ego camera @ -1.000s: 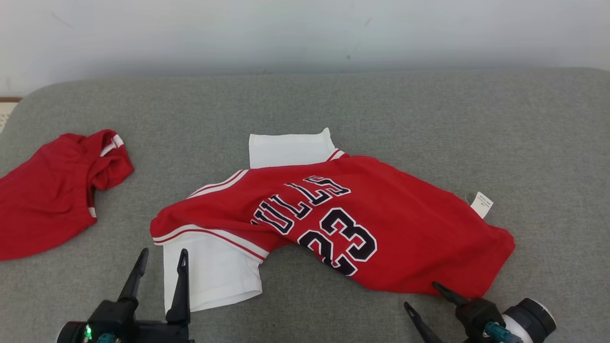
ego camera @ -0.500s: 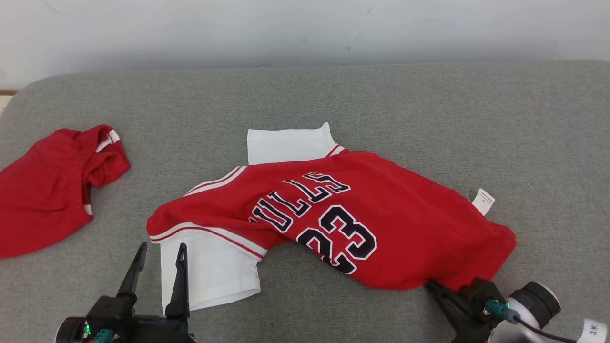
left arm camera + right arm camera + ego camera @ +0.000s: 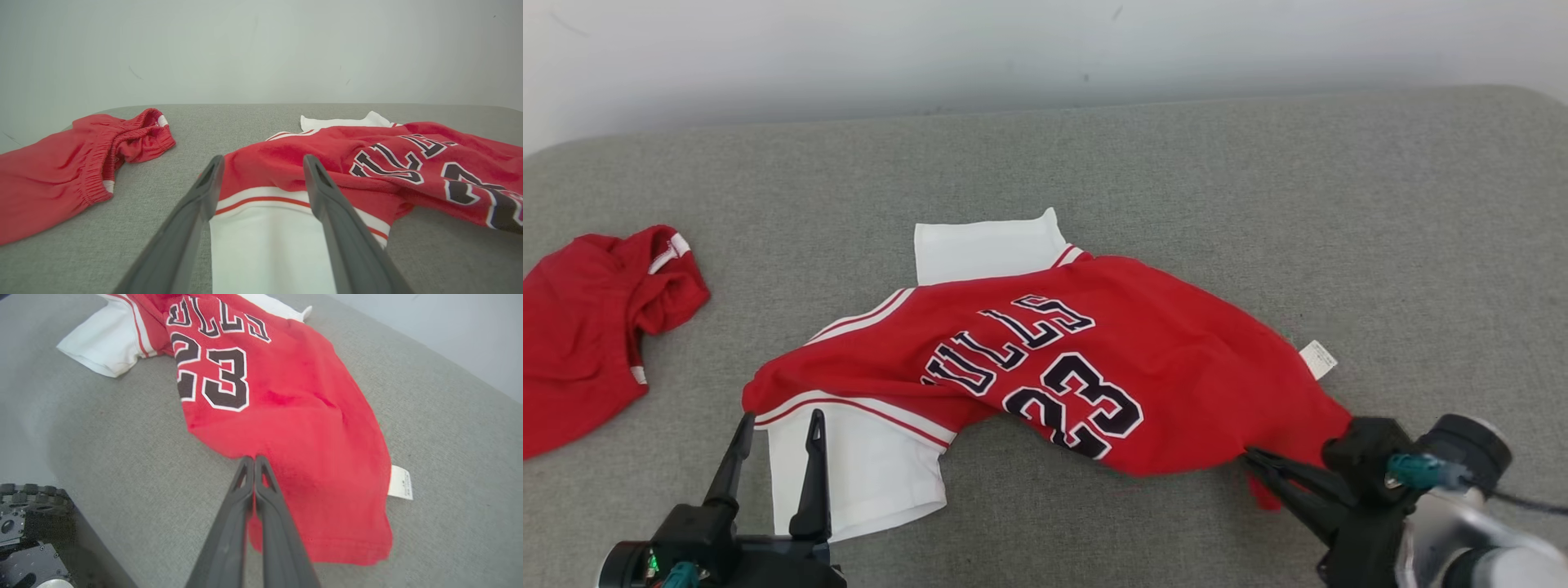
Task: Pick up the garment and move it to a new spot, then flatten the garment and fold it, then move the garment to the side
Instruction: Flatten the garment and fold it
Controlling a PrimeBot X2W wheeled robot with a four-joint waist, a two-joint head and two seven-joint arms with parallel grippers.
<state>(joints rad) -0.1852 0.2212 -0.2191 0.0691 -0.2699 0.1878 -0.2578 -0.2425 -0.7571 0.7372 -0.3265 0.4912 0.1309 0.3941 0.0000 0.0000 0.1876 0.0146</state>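
Observation:
A red jersey (image 3: 1094,359) with white sleeves and the number 23 lies crumpled across the grey cushion (image 3: 1176,180). My right gripper (image 3: 1258,465) is shut on the jersey's (image 3: 286,400) lower hem, and in the right wrist view the right gripper's (image 3: 254,459) fingers pinch the red cloth, lifting that corner slightly. My left gripper (image 3: 774,425) stands open over the near white sleeve (image 3: 849,474). In the left wrist view the left gripper (image 3: 263,163) straddles the sleeve's (image 3: 265,245) striped edge without gripping it.
Red shorts (image 3: 580,327) lie bunched at the cushion's left edge, also seen as shorts (image 3: 73,163) in the left wrist view. A white care label (image 3: 1317,359) sticks out of the jersey's right side. A pale wall runs behind the cushion.
My right gripper has closed on the jersey's lower right hem and raised it, pulling that corner in. The head camera has shifted, so the scene sits a little further left. The left gripper has stayed open.

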